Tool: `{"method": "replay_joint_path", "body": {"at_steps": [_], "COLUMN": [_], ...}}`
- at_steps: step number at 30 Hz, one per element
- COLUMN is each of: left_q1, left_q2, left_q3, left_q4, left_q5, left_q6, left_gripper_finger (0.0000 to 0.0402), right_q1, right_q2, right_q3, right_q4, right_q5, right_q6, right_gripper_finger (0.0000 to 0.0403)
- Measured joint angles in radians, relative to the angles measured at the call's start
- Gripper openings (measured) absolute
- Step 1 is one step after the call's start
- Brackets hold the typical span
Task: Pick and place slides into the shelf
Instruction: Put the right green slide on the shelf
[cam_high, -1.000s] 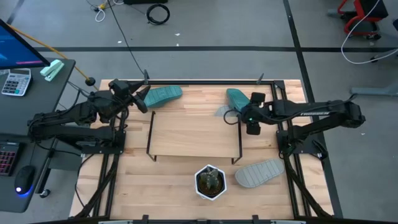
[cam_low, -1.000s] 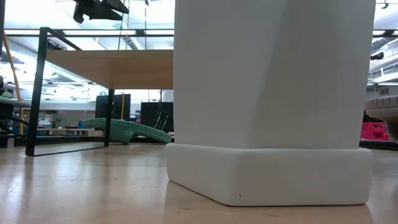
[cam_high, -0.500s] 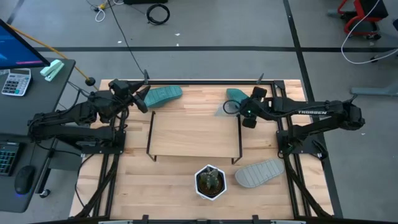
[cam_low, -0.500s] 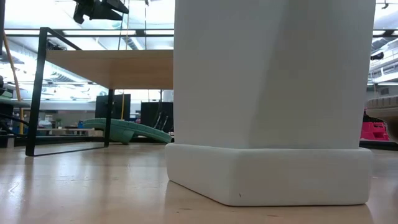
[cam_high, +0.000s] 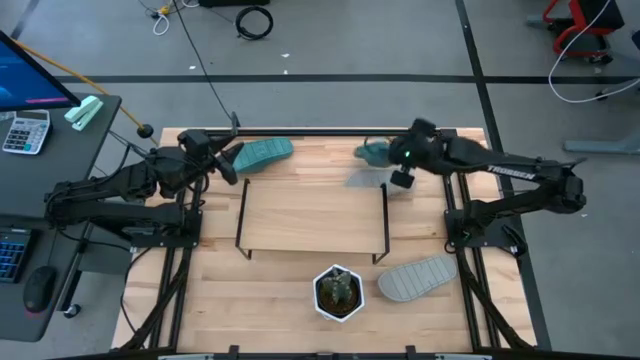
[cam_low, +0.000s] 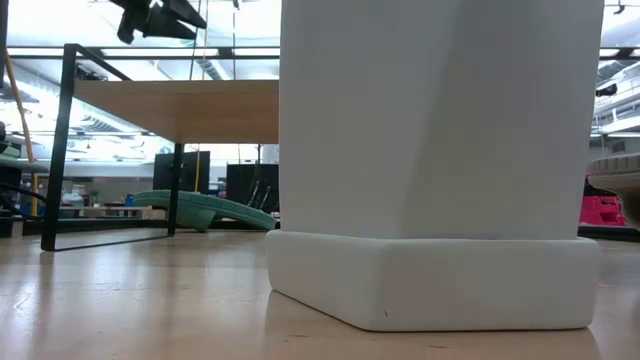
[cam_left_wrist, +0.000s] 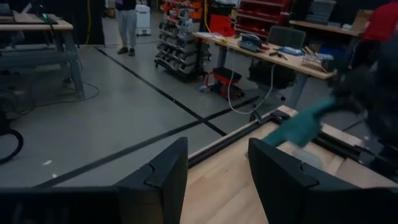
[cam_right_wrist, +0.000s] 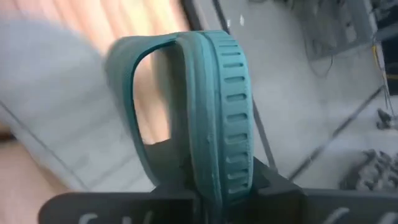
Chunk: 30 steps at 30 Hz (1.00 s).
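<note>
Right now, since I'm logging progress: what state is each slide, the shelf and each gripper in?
Right gripper: shut on teal slide, lifted.
Left gripper: open, empty.
Second teal slide: lying on table.
Grey slide: lying on table.
Shelf: top bare.

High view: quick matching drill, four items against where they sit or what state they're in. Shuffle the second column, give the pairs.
Items:
1. teal slide at the left
2. teal slide at the right
3. grey slide
4. potted plant

Places or states:
A. on the table's near right corner, clear of both arms
B. clamped in the right gripper, over the far edge
C. in front of the shelf
D. lying beside the left gripper, not held

Pairs: 1-D, 2-B, 3-A, 4-C
</note>
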<state>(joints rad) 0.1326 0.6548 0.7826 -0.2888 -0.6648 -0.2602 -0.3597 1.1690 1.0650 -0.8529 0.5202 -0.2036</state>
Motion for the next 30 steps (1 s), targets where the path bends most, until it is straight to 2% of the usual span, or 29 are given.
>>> {"method": "replay_joint_path", "body": {"at_steps": [4,6,15,22,25,28,30], "left_q1": [0.0,0.0,0.0,0.0,0.0,0.0,0.0], "left_q2": [0.0,0.0,0.0,0.0,0.0,0.0,0.001], "left_q3": [0.0,0.0,0.0,0.0,0.0,0.0,0.0], "left_q4": [0.001,0.001,0.005,0.052,0.055,0.055,0.054], "left_q5": [0.007,0.007,0.022,0.186,0.261,0.324,0.356], "left_q6": [-0.01,-0.01,-0.01,-0.006,-0.007,-0.017,-0.027], "left_gripper_finger": [0.0174,0.0172,0.017,0.0169,0.017,0.0168,0.0167], "right_q1": [-0.034,-0.055,-0.192,-0.196,-0.193,-0.192,-0.195], "right_q2": [0.0,-0.002,0.072,0.254,0.351,0.445,0.498], "right_q3": [0.201,0.307,0.725,1.008,1.11,1.176,1.186], "right_q4": [-0.03,-0.038,-0.147,-0.43,-0.573,-0.705,-0.725], "right_q5": [-0.061,-0.133,-0.728,-1.131,-1.191,-1.188,-1.173], "right_q6": [0.009,0.039,0.322,0.39,0.343,0.258,0.214], "right_gripper_finger": [0.0039,0.0039,0.0039,0.0039,0.0039,0.0039,0.0039]}}
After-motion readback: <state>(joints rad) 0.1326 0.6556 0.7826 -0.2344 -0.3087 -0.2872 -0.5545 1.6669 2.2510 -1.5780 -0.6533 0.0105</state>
